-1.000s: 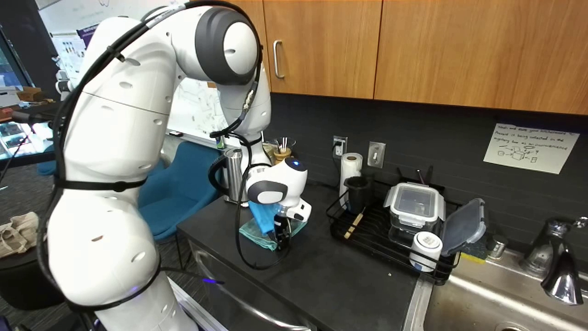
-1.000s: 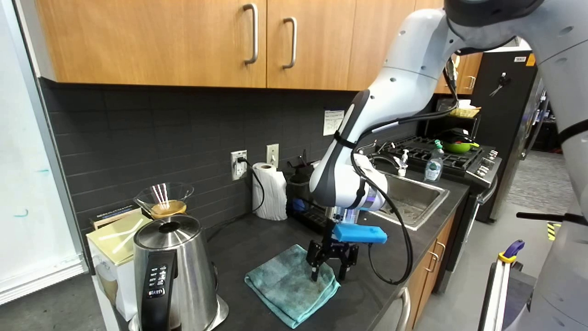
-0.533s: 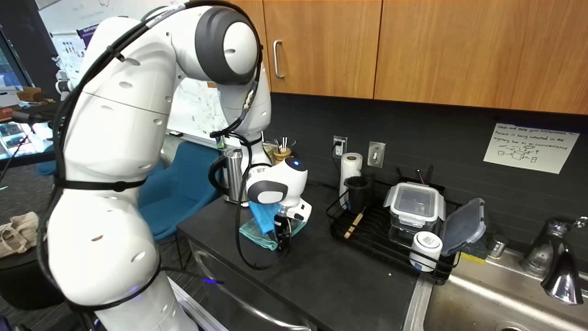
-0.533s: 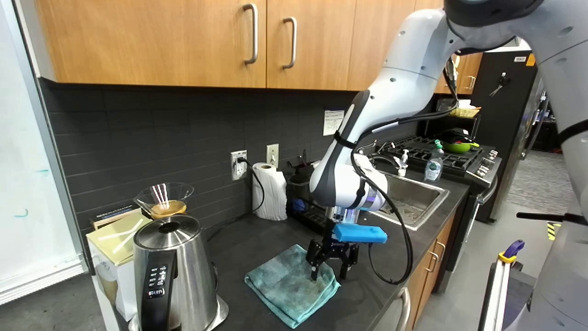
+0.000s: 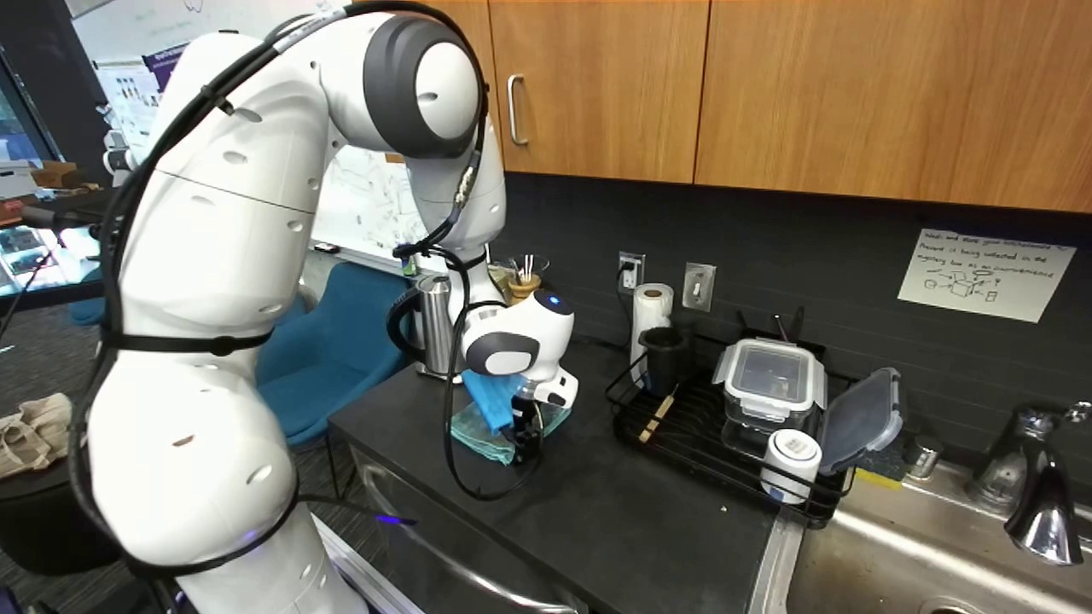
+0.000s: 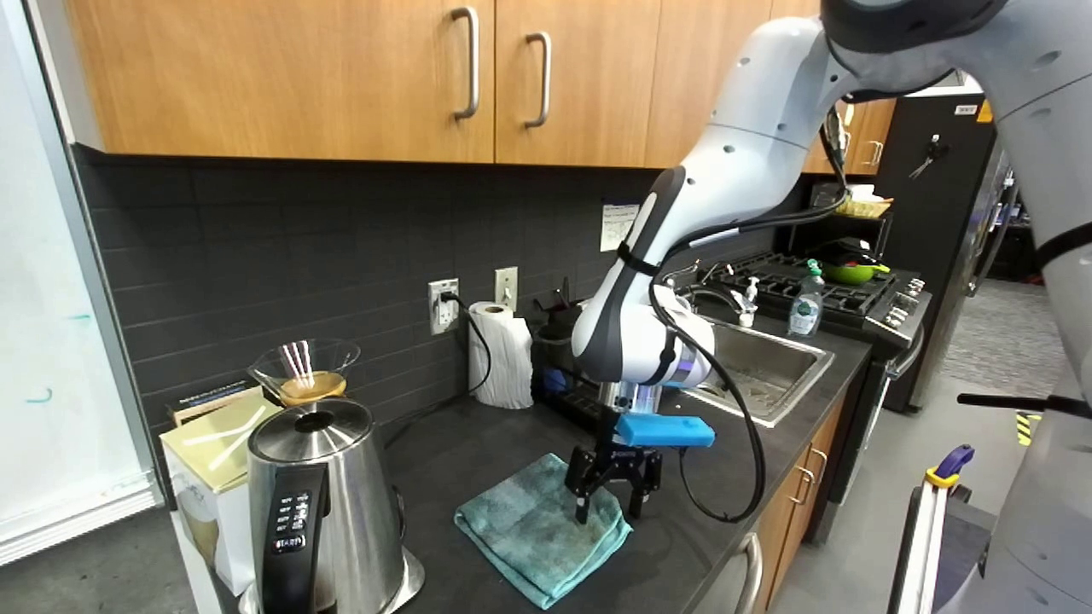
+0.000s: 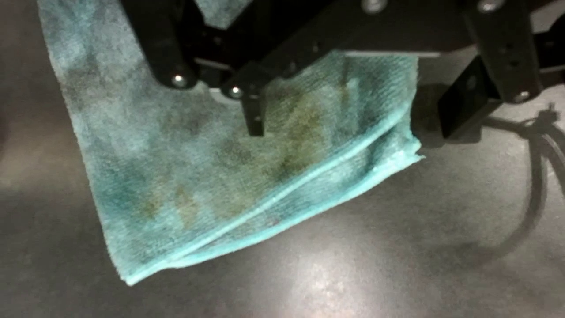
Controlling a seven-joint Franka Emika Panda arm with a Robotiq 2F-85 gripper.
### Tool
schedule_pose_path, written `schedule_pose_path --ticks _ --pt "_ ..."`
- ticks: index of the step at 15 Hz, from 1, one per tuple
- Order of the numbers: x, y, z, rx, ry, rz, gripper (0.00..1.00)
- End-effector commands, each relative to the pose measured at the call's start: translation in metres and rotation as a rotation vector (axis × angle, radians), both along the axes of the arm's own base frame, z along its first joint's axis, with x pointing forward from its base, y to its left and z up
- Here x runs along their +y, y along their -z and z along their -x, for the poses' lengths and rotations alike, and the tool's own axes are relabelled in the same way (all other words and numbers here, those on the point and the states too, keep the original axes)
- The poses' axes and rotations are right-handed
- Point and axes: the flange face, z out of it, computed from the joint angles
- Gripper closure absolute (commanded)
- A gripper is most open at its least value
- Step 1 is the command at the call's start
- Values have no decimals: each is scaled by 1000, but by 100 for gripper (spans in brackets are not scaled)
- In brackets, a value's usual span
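Tool (image 7: 355, 126) at wrist view's top, jaws wide apart — straddling right edge of folded teal cloth (image 7: 198, 176) on table (image 7: 397, 247) — nothing gripped; grasp apparently not yet made.

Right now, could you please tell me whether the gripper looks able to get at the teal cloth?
Probably yes: the gripper is open, with one finger over the teal cloth, the other beyond its edge, and nothing visible lying between.

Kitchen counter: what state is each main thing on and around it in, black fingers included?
Fingers: spread open, gripping nothing.
Teal cloth: folded, stained.
Kettle: upright, lid shut.
Paper towel roll: upright.
Food container: lid on.
Loose grey lid: propped at a tilt.
Wall plug: plugged in.
Cupboard doors: closed.
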Motion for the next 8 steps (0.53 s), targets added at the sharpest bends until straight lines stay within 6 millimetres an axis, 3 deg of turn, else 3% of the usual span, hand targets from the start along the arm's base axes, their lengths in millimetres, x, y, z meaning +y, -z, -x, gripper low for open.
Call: schedule_pose_path --ticks 1,8 --pt "8 -8 -14 13 -43 6 0" --pt "13 -7 -20 -3 -59 11 0"
